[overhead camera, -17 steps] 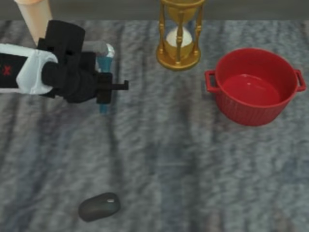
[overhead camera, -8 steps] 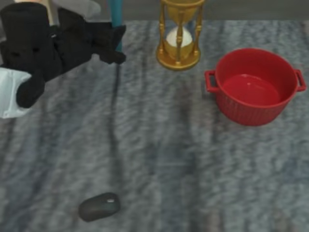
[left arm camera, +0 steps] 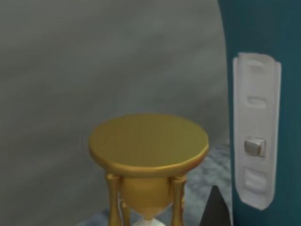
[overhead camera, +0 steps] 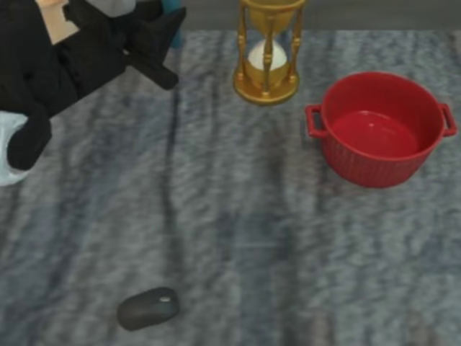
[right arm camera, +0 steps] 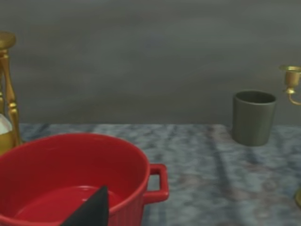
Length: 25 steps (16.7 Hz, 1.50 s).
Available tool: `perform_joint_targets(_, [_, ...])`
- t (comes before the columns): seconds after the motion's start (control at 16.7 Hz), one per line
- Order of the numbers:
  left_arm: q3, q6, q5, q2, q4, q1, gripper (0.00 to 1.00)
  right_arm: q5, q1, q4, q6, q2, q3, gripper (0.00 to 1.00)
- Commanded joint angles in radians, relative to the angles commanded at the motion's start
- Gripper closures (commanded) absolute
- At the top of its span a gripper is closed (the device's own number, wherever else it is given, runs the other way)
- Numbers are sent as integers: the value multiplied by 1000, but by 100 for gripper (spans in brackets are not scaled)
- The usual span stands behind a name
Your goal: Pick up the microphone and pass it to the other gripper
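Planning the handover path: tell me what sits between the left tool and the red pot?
The gold hourglass stands between the left tool and the red pot, in the top view.

Count of items in view: one microphone, at the upper left of the top view. One gold hourglass, top centre. One red pot, at right. One dark mouse, lower left. The right wrist view adds one grey cup and one gold candlestick, partly cut off.
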Motion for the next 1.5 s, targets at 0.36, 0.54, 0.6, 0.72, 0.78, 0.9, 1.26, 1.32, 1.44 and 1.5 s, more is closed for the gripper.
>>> perform_joint_targets(0.36, [-23,-2,-72,-15,28,-73,100,0,0,0,0,0,0,0])
perform_joint_targets(0.54, [-70,-8,-194,-47,77,-187,100,0,0,0,0,0,0,0])
perform_joint_targets(0.6, [-88,-11,-241,-60,94,-229,100,0,0,0,0,0,0,0])
perform_joint_targets(0.72, [-119,-15,-323,-84,127,-305,100,0,0,0,0,0,0,0])
perform_joint_targets(0.78, [-130,-17,-351,-94,141,-334,100,0,0,0,0,0,0,0])
perform_joint_targets(0.9, [-141,-18,-378,-105,154,-360,100,0,0,0,0,0,0,0])
perform_joint_targets(1.26, [-141,-18,-378,-104,154,-360,100,0,0,0,0,0,0,0])
perform_joint_targets(1.32, [-141,-18,-378,-105,154,-360,100,0,0,0,0,0,0,0])
perform_joint_targets(1.44, [-141,-18,-378,-105,154,-360,100,0,0,0,0,0,0,0])
perform_joint_targets(1.5, [-141,-18,-378,-105,154,-360,100,-1,1,1,0,1,1,0])
